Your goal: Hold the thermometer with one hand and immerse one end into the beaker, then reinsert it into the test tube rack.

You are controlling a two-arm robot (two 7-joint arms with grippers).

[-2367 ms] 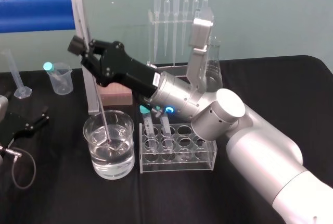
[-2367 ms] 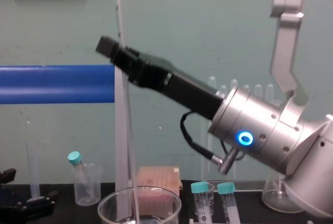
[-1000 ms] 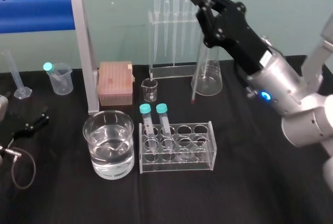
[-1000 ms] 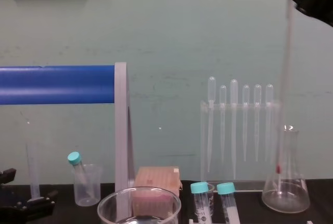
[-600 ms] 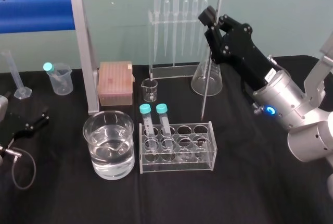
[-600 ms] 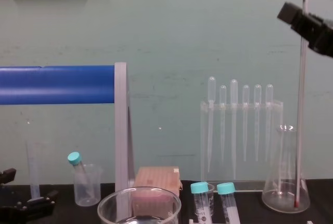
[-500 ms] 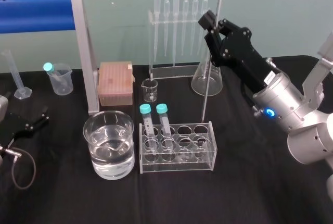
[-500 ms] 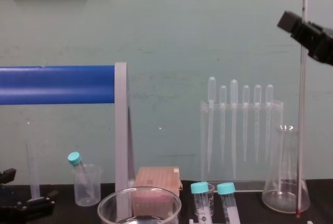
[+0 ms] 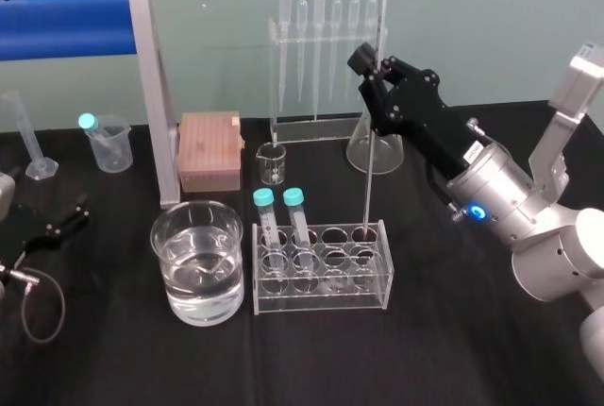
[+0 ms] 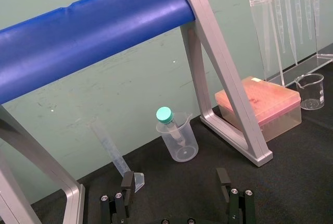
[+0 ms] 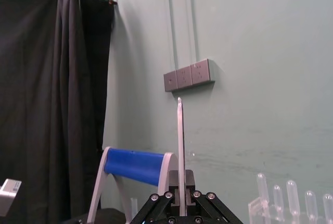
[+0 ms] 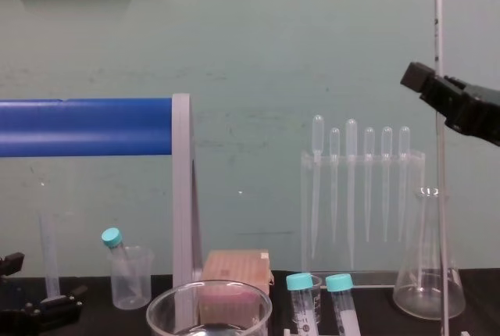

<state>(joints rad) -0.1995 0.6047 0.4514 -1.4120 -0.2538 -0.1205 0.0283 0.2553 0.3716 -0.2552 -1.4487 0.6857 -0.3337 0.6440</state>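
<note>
lower the thermometer (image 9: 370,156) straight and slow, plumb, so its end slides down the hole without scraping the test tube rack (image 9: 321,295); release only once it bottoms; the right jaws are clamped on its upper part, above the rack's back right corner; it is a thin whitish glass rod, upright, its lower end apparently just inside that hole; the left jaws lie spread, empty, at the counter's (image 9: 113,359) left

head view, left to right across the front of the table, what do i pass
Left hand parked → beaker → teal-capped tubes → thermometer, lower end at the far-right hole of the test tube rack, gripped higher up by the right hand.
</note>
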